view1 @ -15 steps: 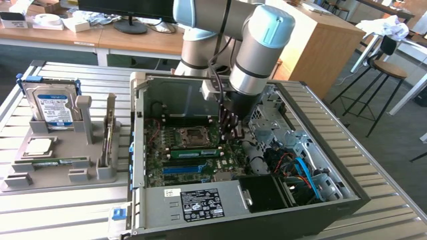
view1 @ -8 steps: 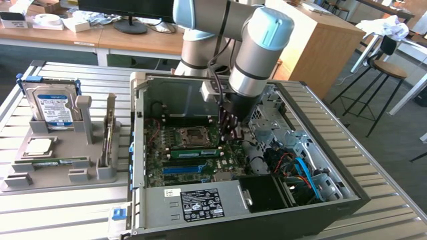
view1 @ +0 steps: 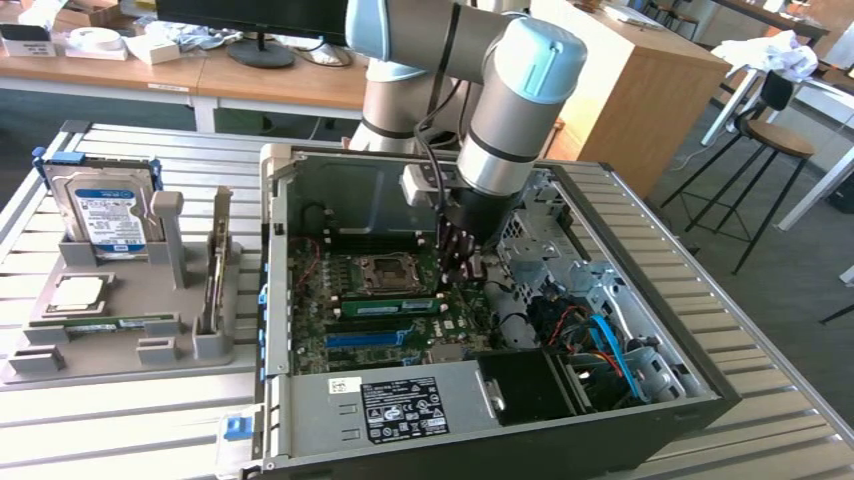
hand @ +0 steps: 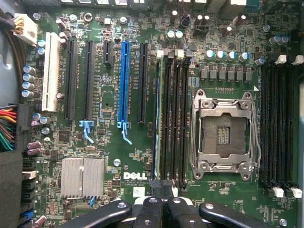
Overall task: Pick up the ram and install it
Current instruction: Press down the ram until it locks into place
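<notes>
Ram (view1: pixel 391 304) in motherboard (view1: pixel 350 330) slot beside CPU socket (view1: pixel 382 270)

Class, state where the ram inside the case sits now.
The ram stands in a motherboard slot beside the processor socket, on the exterior view's left of the gripper.

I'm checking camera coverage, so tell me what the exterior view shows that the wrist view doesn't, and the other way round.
Exterior view alone: the grey parts tray with a hard drive standing in it, a processor chip, and a spare ram stick lying flat.

Wrist view alone: the white expansion slot.

Both: the empty CPU socket and the shut end effector above the motherboard.
</notes>
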{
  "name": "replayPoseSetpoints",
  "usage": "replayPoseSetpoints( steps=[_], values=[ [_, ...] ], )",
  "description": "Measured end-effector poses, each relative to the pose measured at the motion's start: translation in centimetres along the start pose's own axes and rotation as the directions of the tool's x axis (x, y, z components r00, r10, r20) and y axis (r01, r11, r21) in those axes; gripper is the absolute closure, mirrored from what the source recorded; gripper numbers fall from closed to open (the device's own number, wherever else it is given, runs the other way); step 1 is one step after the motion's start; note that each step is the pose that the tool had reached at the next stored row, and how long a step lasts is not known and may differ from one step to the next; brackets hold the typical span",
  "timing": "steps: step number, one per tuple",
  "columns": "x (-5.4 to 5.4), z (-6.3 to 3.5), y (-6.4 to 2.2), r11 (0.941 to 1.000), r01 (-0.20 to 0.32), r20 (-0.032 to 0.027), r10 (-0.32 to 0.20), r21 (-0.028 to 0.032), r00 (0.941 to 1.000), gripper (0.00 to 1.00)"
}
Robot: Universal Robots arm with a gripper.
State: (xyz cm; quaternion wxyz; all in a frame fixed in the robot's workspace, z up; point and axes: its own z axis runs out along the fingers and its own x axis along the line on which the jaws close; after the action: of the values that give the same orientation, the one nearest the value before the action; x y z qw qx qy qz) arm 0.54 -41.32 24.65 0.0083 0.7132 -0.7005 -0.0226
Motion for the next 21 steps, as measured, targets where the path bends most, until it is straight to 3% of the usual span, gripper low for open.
replayPoseSetpoints(
  steps=[21],
  values=[
    [0.36,0.26,-0.01,1.0,0.0,0.0002,0.0,0.0001,1.0,0.9]
  ],
)
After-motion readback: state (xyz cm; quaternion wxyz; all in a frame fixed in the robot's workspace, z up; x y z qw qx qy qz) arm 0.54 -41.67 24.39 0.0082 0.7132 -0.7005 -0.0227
